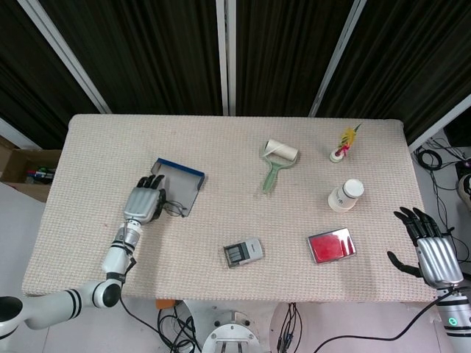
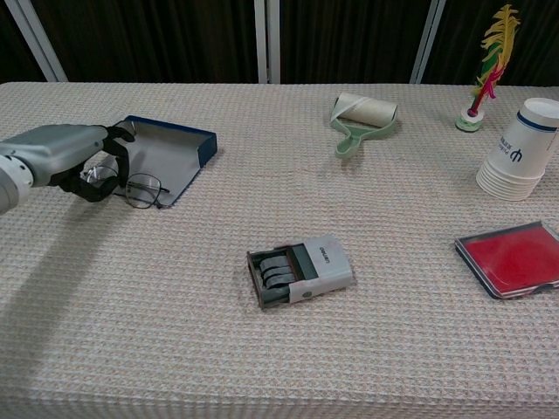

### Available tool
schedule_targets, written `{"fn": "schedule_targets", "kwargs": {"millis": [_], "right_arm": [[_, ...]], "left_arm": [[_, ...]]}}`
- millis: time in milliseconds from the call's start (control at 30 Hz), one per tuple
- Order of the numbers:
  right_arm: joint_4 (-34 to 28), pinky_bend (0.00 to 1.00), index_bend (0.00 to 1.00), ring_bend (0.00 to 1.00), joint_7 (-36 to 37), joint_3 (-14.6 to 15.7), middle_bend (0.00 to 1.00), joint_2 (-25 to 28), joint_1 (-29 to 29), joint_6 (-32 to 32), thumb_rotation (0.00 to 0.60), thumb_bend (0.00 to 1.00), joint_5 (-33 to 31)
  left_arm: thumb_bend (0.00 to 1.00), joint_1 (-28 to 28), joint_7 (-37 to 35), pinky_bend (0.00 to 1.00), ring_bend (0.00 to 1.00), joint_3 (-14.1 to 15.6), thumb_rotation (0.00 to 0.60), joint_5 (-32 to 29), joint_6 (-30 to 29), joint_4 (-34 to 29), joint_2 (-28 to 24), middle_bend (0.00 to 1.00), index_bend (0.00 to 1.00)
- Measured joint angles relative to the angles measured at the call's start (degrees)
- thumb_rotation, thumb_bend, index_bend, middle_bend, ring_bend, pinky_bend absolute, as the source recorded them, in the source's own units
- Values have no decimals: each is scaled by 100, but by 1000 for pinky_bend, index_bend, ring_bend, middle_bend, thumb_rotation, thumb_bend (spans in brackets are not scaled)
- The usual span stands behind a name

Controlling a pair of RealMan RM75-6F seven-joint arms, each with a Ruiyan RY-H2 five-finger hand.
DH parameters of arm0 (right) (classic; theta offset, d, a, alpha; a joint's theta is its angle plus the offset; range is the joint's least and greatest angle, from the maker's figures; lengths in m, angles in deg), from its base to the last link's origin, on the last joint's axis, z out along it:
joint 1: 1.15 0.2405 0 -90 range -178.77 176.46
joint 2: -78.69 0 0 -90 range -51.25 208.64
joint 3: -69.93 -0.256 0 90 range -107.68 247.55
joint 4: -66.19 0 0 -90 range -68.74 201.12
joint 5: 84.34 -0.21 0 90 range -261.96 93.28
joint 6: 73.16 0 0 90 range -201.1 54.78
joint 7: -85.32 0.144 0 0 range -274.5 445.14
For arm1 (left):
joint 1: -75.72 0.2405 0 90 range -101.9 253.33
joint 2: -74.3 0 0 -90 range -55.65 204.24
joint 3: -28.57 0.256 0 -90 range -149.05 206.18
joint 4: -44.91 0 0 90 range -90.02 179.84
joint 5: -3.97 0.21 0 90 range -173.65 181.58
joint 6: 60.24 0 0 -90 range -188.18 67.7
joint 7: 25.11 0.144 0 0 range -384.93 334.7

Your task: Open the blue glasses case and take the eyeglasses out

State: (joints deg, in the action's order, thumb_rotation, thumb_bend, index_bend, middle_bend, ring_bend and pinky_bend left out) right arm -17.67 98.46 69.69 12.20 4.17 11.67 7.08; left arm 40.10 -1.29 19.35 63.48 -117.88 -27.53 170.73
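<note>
Left hand (image 2: 74,157) low at the near-left corner of the blue glasses case (image 2: 170,153), fingers curled down around one lens of the eyeglasses (image 2: 131,186). The curled fingers (image 2: 118,150) wrap that end of the frame; the other lens sticks out to the hand's right, over the near edge of the open case. The frame is resting on the case, not lifted clear of it.

Head view agrees: left hand (image 1: 143,203) sits at the near-left corner of the blue glasses case (image 1: 180,184), with the eyeglasses (image 1: 171,208) showing just right of the fingertips. Case lies open, grey lining up, blue rim on the side away from the hand.

Right hand (image 1: 429,248) is off the table edge at the near-right, well apart from the case, fingers spread, holding nothing. Not seen in the chest view.

Nearest things to the right hand: red case (image 1: 332,245) and stack of paper cups (image 1: 346,195).
</note>
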Motion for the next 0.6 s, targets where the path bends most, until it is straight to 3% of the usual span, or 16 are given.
{"fn": "schedule_targets", "kwargs": {"millis": [600], "right_arm": [[35, 107, 138, 0, 51, 12, 110, -7, -14, 52, 600, 199, 49]], "left_arm": [[435, 184, -22, 105, 51, 68, 600, 213, -356, -531, -271, 147, 638]]}}
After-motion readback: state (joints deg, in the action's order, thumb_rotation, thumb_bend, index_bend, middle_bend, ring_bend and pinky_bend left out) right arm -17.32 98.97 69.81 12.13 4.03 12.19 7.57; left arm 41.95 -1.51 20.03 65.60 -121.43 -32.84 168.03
